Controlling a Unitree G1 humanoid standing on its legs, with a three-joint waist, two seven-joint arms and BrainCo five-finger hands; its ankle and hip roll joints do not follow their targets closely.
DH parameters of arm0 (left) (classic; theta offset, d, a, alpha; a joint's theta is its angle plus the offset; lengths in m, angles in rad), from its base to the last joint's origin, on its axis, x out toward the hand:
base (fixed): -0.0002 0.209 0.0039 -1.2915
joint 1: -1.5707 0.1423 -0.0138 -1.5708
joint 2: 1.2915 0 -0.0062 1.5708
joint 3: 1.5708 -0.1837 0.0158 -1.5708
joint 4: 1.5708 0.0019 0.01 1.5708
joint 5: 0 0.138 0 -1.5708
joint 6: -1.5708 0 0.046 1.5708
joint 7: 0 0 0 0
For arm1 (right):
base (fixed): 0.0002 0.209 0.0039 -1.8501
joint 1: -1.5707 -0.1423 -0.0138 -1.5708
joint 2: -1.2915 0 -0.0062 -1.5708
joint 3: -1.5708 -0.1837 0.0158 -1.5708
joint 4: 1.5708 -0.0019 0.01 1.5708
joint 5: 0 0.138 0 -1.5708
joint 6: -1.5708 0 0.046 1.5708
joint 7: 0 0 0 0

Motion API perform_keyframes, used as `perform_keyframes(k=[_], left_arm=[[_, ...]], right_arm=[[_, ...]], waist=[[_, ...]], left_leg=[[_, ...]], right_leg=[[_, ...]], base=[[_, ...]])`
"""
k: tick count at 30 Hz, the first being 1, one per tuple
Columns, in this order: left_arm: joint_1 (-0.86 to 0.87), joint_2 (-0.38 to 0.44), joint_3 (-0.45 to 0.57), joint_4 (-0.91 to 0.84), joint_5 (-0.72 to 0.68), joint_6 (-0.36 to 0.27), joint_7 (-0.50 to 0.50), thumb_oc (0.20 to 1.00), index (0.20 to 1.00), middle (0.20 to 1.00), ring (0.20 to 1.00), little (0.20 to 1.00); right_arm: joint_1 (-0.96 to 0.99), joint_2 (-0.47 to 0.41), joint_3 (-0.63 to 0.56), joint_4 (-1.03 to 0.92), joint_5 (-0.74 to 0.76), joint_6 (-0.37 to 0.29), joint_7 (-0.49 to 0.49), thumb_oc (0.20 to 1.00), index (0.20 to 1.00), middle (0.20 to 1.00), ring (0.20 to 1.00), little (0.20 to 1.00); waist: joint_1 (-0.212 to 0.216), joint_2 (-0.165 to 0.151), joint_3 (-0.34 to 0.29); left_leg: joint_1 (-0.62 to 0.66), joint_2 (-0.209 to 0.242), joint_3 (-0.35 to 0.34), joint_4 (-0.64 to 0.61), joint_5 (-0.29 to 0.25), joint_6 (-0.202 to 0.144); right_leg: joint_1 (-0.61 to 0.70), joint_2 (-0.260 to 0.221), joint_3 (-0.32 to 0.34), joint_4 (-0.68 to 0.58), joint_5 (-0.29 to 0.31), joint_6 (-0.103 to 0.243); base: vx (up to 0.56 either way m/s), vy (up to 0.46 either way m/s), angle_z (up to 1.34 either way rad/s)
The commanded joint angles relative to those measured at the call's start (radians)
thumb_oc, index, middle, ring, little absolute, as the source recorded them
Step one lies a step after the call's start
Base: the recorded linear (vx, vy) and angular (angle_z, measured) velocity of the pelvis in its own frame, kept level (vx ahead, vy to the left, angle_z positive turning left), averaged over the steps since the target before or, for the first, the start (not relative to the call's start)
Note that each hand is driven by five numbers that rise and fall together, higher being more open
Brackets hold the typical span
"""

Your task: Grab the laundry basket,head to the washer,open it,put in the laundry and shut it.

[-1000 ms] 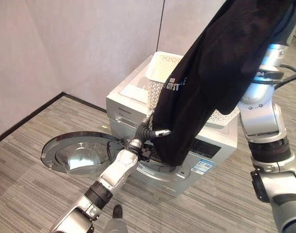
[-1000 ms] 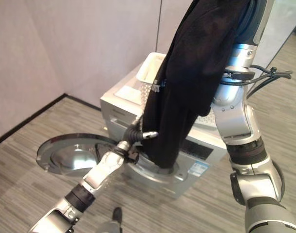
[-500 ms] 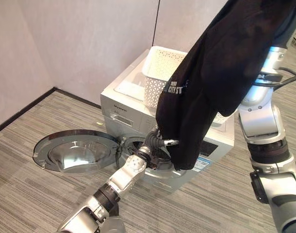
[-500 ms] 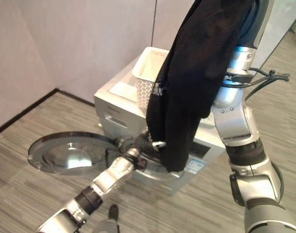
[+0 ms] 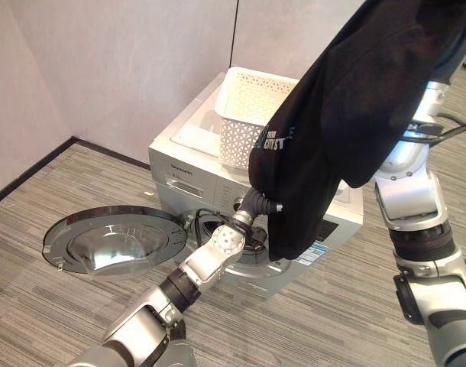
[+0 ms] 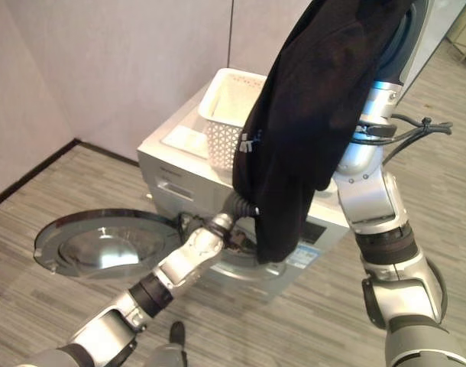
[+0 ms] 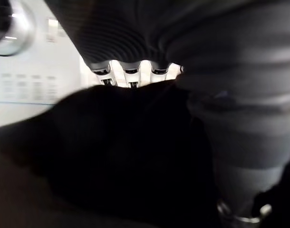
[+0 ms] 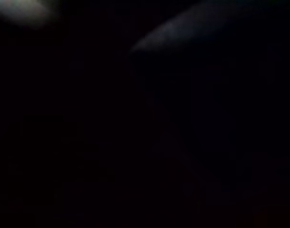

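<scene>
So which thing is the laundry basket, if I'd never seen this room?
Find the silver front-loading washer standing against the pale wall, its round door swung open low over the floor. The laundry basket sits on the washer's flat top. It is the white box with lattice-patterned sides, unlike the black garment hanging beside it.

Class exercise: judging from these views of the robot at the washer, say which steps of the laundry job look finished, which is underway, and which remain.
Done: the white basket sits on the washer, and the door is swung open. Underway: a black garment hangs over the raised right arm, its lower end at the left hand by the drum opening. Left: get it fully inside and shut the door.
</scene>
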Motion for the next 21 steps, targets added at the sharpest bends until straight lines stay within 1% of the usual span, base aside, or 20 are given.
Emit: perform_keyframes(k=[1,4,6,10,11,14,15,18,20,21], left_arm=[[-0.070,-0.101,-0.036,0.049,0.017,-0.092,0.024,1.000,1.000,1.000,1.000,1.000],[-0.087,-0.114,-0.029,0.041,0.002,-0.089,0.029,1.000,1.000,1.000,1.000,1.000],[-0.105,-0.127,-0.019,0.041,-0.024,-0.092,0.041,1.000,1.000,1.000,1.000,1.000],[-0.116,-0.124,-0.005,0.028,-0.027,-0.100,0.054,1.000,1.000,1.000,1.000,1.000],[-0.110,-0.102,0.014,-0.015,-0.026,-0.115,0.056,1.000,1.000,1.000,1.000,1.000],[-0.089,-0.083,0.028,-0.050,-0.028,-0.123,0.056,1.000,1.000,1.000,1.000,1.000],[-0.032,-0.047,0.067,-0.111,-0.048,-0.142,0.063,1.000,1.000,1.000,1.000,1.000],[-0.002,-0.024,0.085,-0.151,-0.051,-0.145,0.068,1.000,1.000,1.000,1.000,1.000],[0.016,-0.012,0.104,-0.186,-0.023,-0.157,0.095,1.000,1.000,1.000,1.000,1.000],[0.035,0.003,0.106,-0.209,-0.007,-0.159,0.092,1.000,1.000,1.000,1.000,1.000]], right_arm=[[0.012,-0.009,-0.038,-0.006,0.028,-0.039,-0.031,0.200,0.200,0.200,0.200,0.200],[0.035,0.020,-0.036,-0.003,0.074,-0.051,-0.022,0.200,0.200,0.200,0.200,0.200],[0.065,0.068,-0.007,-0.018,0.128,-0.072,0.004,0.200,0.200,0.200,0.200,0.200],[0.119,0.097,0.027,-0.041,0.144,-0.072,0.045,0.200,0.200,0.200,0.200,0.200],[0.165,0.106,0.042,-0.053,0.147,-0.078,0.074,0.200,0.200,0.200,0.200,0.200],[0.204,0.115,0.048,-0.065,0.151,-0.083,0.094,0.200,0.200,0.200,0.200,0.200],[0.292,0.130,0.057,-0.091,0.164,-0.091,0.141,0.200,0.200,0.200,0.200,0.200],[0.348,0.135,0.060,-0.115,0.173,-0.100,0.166,0.200,0.200,0.200,0.200,0.200],[0.415,0.145,0.074,-0.144,0.181,-0.114,0.188,0.200,0.200,0.200,0.200,0.200],[0.463,0.148,0.092,-0.166,0.191,-0.126,0.212,0.200,0.200,0.200,0.200,0.200]], waist=[[0.005,0.048,-0.084],[0.004,0.051,-0.087],[0.002,0.054,-0.088],[0.002,0.059,-0.088],[0.003,0.062,-0.086],[0.006,0.063,-0.088],[0.009,0.067,-0.084],[0.007,0.067,-0.086],[0.002,0.069,-0.081],[-0.004,0.072,-0.077]], left_leg=[[-0.038,0.024,0.055,-0.090,0.016,-0.007],[-0.036,0.025,0.062,-0.091,0.015,-0.007],[-0.031,0.026,0.068,-0.089,0.014,-0.009],[-0.029,0.027,0.076,-0.084,0.011,-0.010],[-0.027,0.027,0.081,-0.082,0.010,-0.010],[-0.025,0.028,0.084,-0.080,0.008,-0.010],[-0.023,0.030,0.090,-0.077,0.008,-0.009],[-0.024,0.032,0.094,-0.074,0.007,-0.009],[-0.025,0.035,0.096,-0.070,0.008,-0.011],[-0.023,0.038,0.099,-0.070,0.008,-0.011]], right_leg=[[-0.045,0.077,0.007,0.111,-0.133,-0.079],[-0.042,0.072,0.008,0.106,-0.127,-0.075],[-0.038,0.068,0.008,0.102,-0.123,-0.073],[-0.036,0.063,0.008,0.099,-0.119,-0.069],[-0.035,0.060,0.009,0.096,-0.116,-0.067],[-0.033,0.058,0.009,0.096,-0.115,-0.066],[-0.031,0.054,0.009,0.098,-0.118,-0.066],[-0.033,0.054,0.011,0.103,-0.120,-0.066],[-0.036,0.054,0.012,0.110,-0.123,-0.068],[-0.038,0.056,0.013,0.115,-0.125,-0.069]], base=[[0.00,0.000,0.00],[0.00,0.000,0.00],[0.00,0.011,-0.02],[-0.01,0.011,-0.03],[0.00,0.000,0.00],[0.00,0.000,0.00],[0.00,0.000,0.00],[0.00,-0.013,-0.09],[-0.01,-0.007,-0.02],[0.00,0.000,0.00]])
